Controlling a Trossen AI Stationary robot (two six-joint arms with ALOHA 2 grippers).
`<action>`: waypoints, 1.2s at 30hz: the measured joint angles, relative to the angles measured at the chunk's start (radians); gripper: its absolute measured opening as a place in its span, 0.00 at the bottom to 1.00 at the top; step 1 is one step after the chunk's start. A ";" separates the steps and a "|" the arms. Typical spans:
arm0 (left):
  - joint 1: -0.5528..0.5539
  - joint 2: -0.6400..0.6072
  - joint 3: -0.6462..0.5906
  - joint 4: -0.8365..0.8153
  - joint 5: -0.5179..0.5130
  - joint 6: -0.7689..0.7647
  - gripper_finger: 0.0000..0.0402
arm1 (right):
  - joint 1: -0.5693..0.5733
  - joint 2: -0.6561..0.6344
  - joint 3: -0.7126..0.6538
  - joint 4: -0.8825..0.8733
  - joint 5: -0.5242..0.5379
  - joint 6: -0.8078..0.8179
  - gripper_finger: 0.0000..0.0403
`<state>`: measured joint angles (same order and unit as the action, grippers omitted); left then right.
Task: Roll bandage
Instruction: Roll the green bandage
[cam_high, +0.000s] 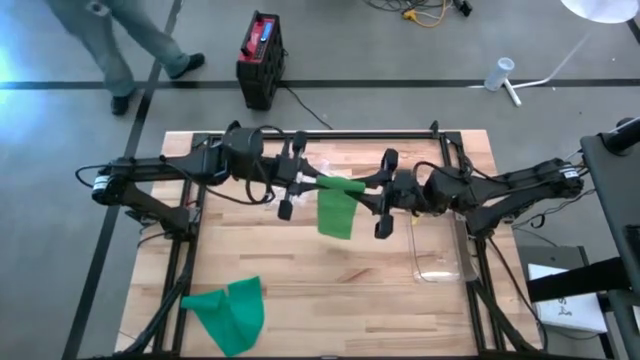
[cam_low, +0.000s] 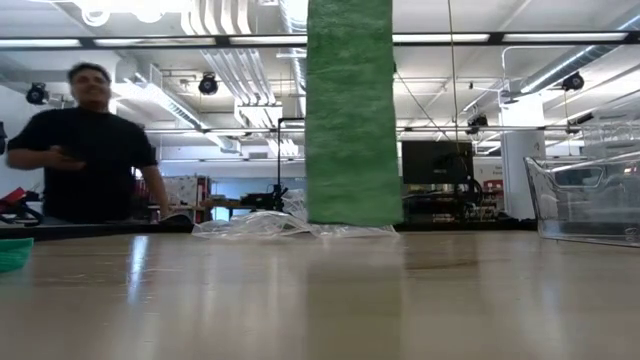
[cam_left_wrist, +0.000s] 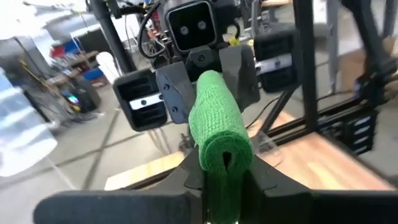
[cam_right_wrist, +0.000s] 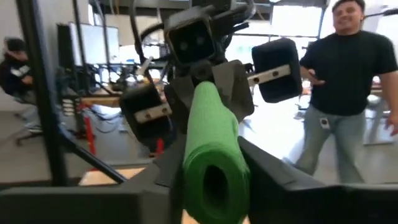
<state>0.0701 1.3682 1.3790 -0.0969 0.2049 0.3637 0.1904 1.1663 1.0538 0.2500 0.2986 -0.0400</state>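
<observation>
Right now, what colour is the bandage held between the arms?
Green bandage roll, clearest in the left wrist view.

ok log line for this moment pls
left gripper: shut on green bandage roll | right gripper: around roll's other end | tail hangs above table

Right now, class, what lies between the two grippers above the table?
In the high view, the green bandage roll spans from the left gripper to the right gripper, its loose tail hanging down.
</observation>
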 joint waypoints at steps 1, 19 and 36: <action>-0.011 -0.002 -0.003 0.002 -0.032 0.035 0.08 | 0.003 -0.007 0.000 -0.003 -0.012 0.017 0.31; -0.195 0.000 -0.334 0.587 -0.358 0.732 0.06 | 0.047 -0.018 -0.002 -0.059 -0.012 0.108 0.75; -0.199 0.000 -0.366 0.656 -0.347 1.070 0.09 | 0.045 0.028 0.018 -0.083 -0.011 0.093 0.61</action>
<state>-0.1284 1.3678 1.0130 0.5587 -0.1418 1.4334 0.2352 1.1946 1.0717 0.1670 0.2878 0.0532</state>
